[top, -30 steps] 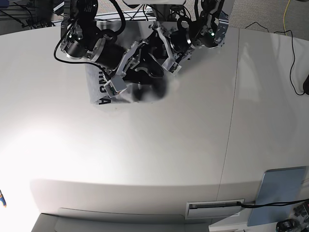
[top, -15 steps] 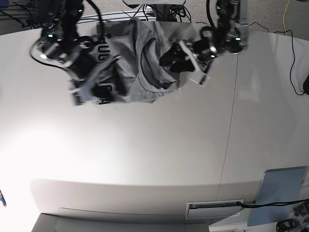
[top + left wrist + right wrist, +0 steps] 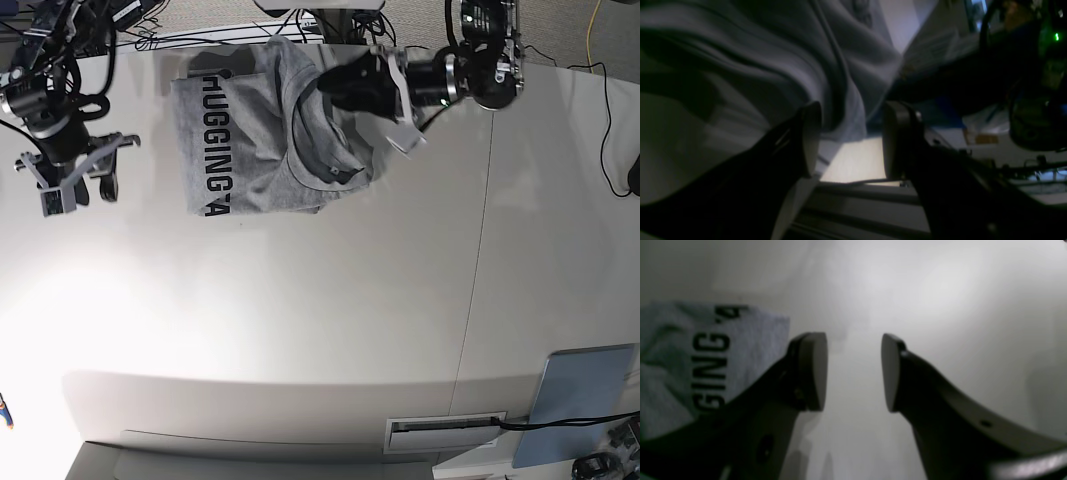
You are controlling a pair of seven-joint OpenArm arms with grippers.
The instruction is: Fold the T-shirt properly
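The heather-grey T-shirt (image 3: 250, 140) lies folded at the table's far edge, with black letters "HUGGING" (image 3: 213, 140) along its left side and a fold with the collar on top. My left gripper (image 3: 335, 90) is open at the shirt's right upper part. In the left wrist view (image 3: 850, 143) a fold of the grey cloth (image 3: 773, 66) hangs between its spread fingers. My right gripper (image 3: 80, 190) is open and empty over bare table, left of the shirt. In the right wrist view (image 3: 853, 370) the shirt's lettered corner (image 3: 706, 366) lies to its left.
A light-blue panel (image 3: 580, 400) lies at the front right by a slot (image 3: 445, 430) in the table. A seam (image 3: 480, 250) runs down the white table (image 3: 300, 320). Cables (image 3: 610, 130) lie at the right edge and behind the table.
My right gripper has drawn away to the left, off the shirt. My left gripper has moved back and right. The shirt, covered by both arms before, now shows folded with its letters.
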